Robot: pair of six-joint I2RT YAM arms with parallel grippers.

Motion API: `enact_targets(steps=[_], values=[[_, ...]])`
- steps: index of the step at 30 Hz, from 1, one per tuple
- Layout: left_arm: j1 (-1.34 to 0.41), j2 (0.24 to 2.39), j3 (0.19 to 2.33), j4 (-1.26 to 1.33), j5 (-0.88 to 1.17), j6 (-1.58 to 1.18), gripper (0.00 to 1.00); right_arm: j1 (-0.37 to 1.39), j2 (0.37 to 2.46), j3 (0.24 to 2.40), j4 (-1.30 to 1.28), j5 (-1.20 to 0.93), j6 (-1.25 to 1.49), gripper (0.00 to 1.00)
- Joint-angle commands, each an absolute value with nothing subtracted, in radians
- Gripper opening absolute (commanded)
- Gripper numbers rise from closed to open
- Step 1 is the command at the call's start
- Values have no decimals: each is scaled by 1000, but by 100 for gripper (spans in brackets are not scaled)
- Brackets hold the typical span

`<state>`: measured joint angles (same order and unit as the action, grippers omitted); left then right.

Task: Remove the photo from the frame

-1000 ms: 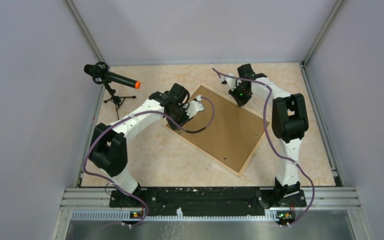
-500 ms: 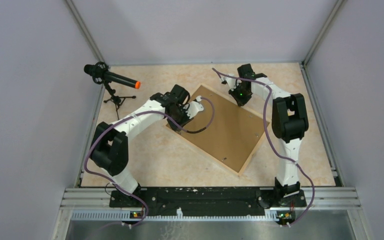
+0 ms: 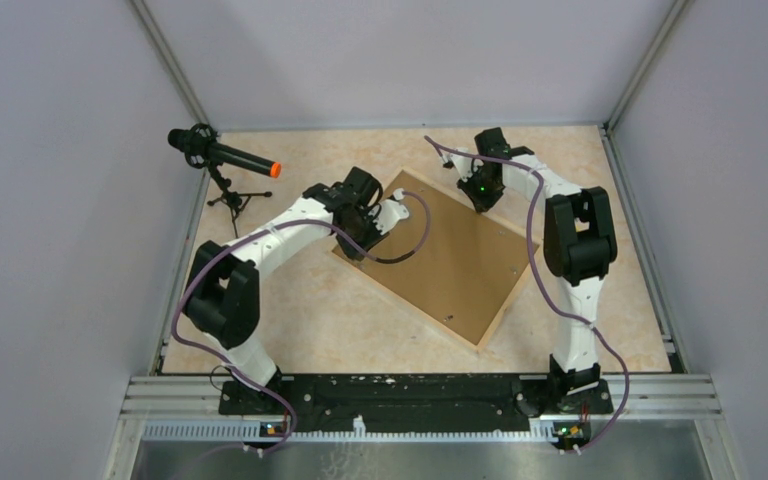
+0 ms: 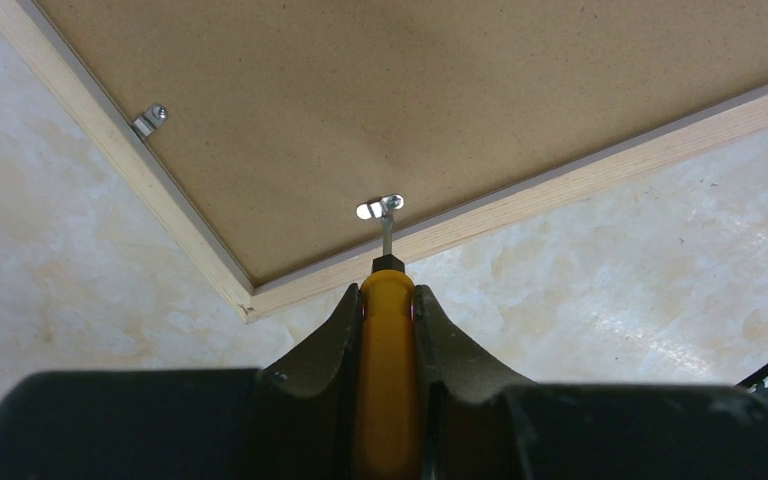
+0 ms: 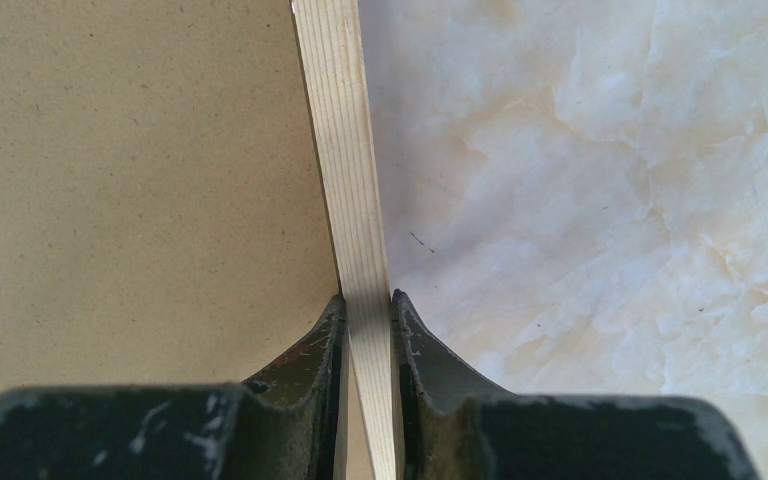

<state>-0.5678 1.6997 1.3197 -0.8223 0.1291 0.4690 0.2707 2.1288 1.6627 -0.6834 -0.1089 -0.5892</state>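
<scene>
The frame (image 3: pixel 440 255) lies face down on the table, its brown backing board (image 4: pixel 410 90) up and its pale wood edges showing. The photo is hidden under that board. My left gripper (image 4: pixel 388 295) is shut on a yellow-handled screwdriver (image 4: pixel 388 380), whose metal tip touches a small metal turn clip (image 4: pixel 380 208) near the frame's corner. A second clip (image 4: pixel 148 120) sits on the adjoining edge. My right gripper (image 5: pixel 367 300) is shut on the frame's wood edge (image 5: pixel 345 150) at the far side (image 3: pixel 482 200).
A black microphone with an orange tip (image 3: pixel 222 155) stands on a small tripod at the back left. Grey walls close in the marble-patterned table (image 3: pixel 360 310) on three sides. The left arm's purple cable loops over the board.
The left wrist has edged slightly to the right at the frame's corner. The right arm and the frame have not moved.
</scene>
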Motion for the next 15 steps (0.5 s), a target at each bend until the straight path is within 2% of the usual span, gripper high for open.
enact_targets(steps=[1, 15], values=[[-564, 1742, 1335, -688, 113, 476, 0, 257, 2151, 1622, -776, -92, -548, 6], [-569, 1744, 1344, -708, 201, 469, 0, 256, 2162, 1633, -778, -92, -550, 7]])
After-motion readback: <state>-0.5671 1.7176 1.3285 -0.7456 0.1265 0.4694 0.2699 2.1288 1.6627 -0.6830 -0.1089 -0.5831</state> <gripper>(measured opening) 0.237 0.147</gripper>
